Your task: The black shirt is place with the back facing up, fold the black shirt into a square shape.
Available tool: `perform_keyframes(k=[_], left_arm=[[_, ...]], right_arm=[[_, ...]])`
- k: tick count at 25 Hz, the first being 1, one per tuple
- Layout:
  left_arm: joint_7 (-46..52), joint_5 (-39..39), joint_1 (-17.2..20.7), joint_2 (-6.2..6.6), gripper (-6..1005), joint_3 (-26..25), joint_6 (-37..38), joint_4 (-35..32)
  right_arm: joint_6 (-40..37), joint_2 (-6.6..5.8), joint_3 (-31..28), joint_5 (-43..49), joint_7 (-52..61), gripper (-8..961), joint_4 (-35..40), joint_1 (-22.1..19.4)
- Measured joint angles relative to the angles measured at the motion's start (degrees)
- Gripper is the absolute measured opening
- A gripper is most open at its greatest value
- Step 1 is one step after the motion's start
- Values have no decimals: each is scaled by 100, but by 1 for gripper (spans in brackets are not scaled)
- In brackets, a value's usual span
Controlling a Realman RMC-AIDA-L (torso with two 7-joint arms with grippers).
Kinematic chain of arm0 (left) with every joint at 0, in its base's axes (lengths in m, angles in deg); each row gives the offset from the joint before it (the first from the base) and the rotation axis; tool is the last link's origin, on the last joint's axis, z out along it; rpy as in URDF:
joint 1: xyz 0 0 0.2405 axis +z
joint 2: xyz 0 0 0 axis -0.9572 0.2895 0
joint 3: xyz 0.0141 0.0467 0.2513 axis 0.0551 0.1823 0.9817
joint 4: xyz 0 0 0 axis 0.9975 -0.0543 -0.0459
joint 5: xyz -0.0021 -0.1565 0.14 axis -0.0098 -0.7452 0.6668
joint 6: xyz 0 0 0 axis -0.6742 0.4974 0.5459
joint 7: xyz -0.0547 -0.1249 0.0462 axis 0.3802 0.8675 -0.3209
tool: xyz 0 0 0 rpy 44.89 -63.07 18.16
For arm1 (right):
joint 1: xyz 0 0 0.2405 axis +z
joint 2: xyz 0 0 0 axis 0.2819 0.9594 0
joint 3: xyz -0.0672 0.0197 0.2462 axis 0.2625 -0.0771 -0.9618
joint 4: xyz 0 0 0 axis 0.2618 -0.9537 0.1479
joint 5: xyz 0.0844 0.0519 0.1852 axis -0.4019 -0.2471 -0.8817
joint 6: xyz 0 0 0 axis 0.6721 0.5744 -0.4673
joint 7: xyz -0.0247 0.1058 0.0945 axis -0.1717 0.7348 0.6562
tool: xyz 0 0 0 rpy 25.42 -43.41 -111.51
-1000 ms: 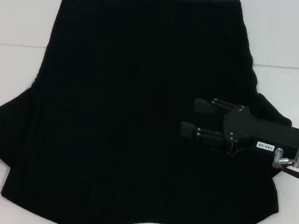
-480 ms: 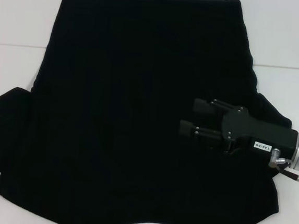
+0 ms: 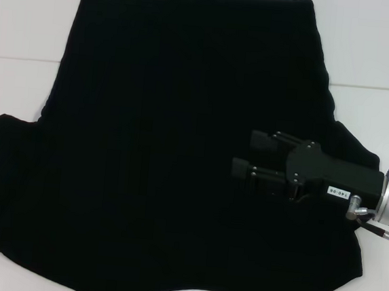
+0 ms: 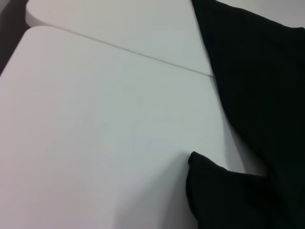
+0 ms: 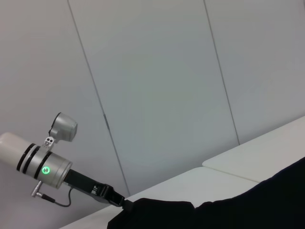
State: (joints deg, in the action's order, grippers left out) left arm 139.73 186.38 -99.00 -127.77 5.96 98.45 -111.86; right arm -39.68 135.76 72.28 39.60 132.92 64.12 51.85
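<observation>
The white worktop (image 3: 27, 29) carries the black shirt (image 3: 180, 151), which lies spread flat and plain side up across most of it, its far hem near the far edge and its near edge running out of the head view. Compared with a second ago, the shirt's left sleeve (image 3: 1, 169) has spread outward and now lies broader and flatter toward the left edge of the view, where earlier it ended in a narrower point with a dark part of the left arm showing beside it. That part has since gone from the head view.

The right pincer (image 3: 242, 156) lies low over the shirt's right side, fingers pointing left and wide open with nothing visibly between them (black on black, so contact with the cloth cannot be told). It has drifted a little nearer and lower than before.

The left pincer (image 5: 125, 206) shows in the right wrist view at the shirt's edge; its fingers are hidden by the cloth.
</observation>
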Motion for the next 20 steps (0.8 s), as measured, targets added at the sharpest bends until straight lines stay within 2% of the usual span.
perform_keyframes(k=[20], left_arm=[[11,-3,98,25,12,-392,630,-154]], right_arm=[[12,0,0,-8,-23,853,-8,-15]])
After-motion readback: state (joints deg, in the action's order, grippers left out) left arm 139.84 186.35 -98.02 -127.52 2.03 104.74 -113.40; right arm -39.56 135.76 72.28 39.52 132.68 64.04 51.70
